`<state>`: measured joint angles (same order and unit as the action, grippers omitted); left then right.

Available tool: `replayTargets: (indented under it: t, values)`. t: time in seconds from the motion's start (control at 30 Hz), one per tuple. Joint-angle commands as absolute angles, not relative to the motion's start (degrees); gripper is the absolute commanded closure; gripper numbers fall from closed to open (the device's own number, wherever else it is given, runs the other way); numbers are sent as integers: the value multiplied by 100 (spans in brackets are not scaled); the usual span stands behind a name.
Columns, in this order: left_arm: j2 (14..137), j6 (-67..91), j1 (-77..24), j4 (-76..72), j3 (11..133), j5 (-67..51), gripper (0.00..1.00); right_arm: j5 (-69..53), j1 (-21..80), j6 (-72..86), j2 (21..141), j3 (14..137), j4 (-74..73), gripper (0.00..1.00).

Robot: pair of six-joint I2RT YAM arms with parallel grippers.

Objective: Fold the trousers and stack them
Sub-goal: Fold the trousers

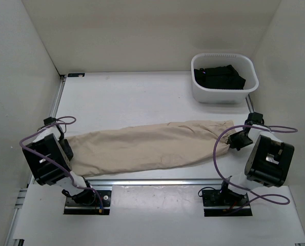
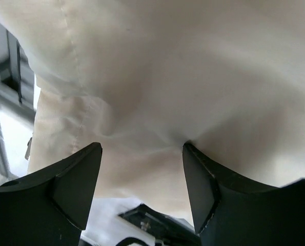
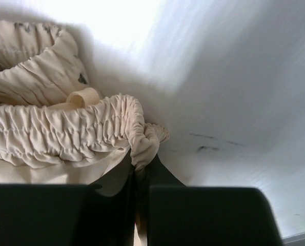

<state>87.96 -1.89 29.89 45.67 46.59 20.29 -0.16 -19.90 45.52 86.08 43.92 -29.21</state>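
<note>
While the left tool (image 2: pixel 142 147) stands with its jaws spread at the leg end, the trousers (image 1: pixel 147 146) lie stretched in one long strip across the desk (image 1: pixel 131 97), and the right tool (image 3: pixel 140 171) pinches their gathered waistband.

We find no legible text, label, brand, number or sign in any of the three views. In the right wrist view, small dark specks (image 3: pixel 83 78) on the gathered waist of the trousers (image 3: pixel 49 133) cannot be read as print.
</note>
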Motion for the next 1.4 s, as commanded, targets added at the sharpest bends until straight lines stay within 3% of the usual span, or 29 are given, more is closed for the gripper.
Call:
replayTargets:
  t: [0.0,0.1,0.27,0.47,0.6,1.03,1.13,1.17,1.2,1.27,1.37]
  values:
    - [9053,0,2488,3542,4859,1794,24,754,-2224,4605,8361,3981,-3012,100]
    - [9122,0,2005,3542,5018,1731,24,1730,-2303,4483,7210,4191,-3356,100]
    - [9404,0,1767,3542,5229,1731,23,1968,-2119,3746,6145,4929,-3901,100]
    - [9545,0,1714,3542,5343,1854,21,2460,-855,3560,5950,5291,-4324,100]
    - [9747,0,1714,3542,5344,1969,21,3214,201,3875,6485,5405,-4570,100]
    - [10011,0,1714,3542,5396,2109,21,1865,-1721,2796,7477,4826,-2682,100]
    - [10011,0,1714,3542,5396,2109,21,1293,-2231,2725,7934,4685,-2522,79]
    - [10063,0,1714,3542,5344,2109,21,1231,-2363,2725,8041,4632,-2522,54]
    - [10063,0,1714,3542,5344,2109,21,1230,-2364,2794,8181,4632,-2522,46]
    - [10063,0,1714,3542,5344,2057,21,1230,-2364,2795,8244,4632,-2522,36]
    - [10063,0,1714,3542,5291,2057,21,1230,-2364,2856,8429,4579,-2470,28]
